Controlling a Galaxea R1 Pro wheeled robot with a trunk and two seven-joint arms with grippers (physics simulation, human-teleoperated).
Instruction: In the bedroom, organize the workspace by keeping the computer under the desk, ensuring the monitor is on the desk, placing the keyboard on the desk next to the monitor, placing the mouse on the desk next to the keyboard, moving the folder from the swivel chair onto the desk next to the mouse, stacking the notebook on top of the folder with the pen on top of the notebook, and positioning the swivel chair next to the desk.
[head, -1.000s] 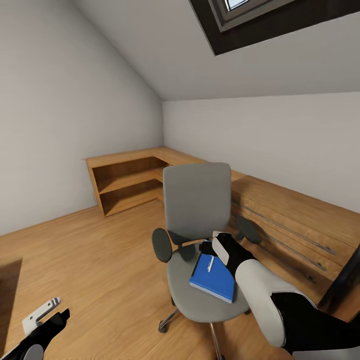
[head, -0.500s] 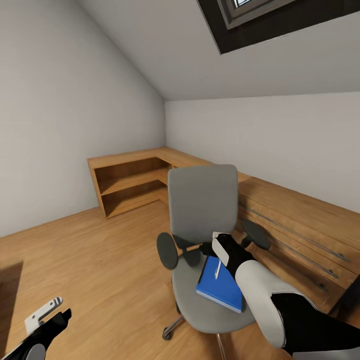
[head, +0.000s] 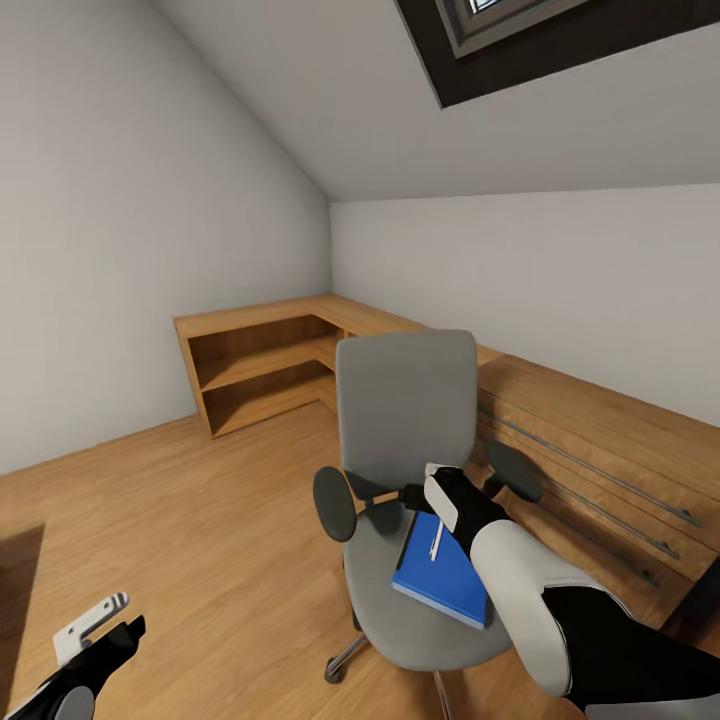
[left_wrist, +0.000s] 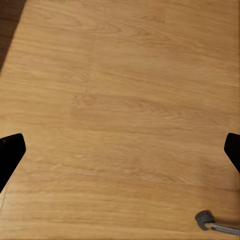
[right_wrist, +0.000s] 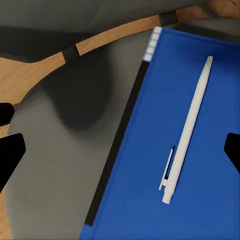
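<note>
Apparently unlabelled: blue folder (right_wrist: 175, 145), white pen (right_wrist: 187, 131) atop, no legible writing

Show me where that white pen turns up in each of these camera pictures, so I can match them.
Head view: the pen lies on the blue folder, on the swivel chair, just beside the right arm.
Left wrist view: wood floor, no pen.
Right wrist view: the pen lies lengthwise on the folder.
Shared landmark: the folder's black spine.
</note>
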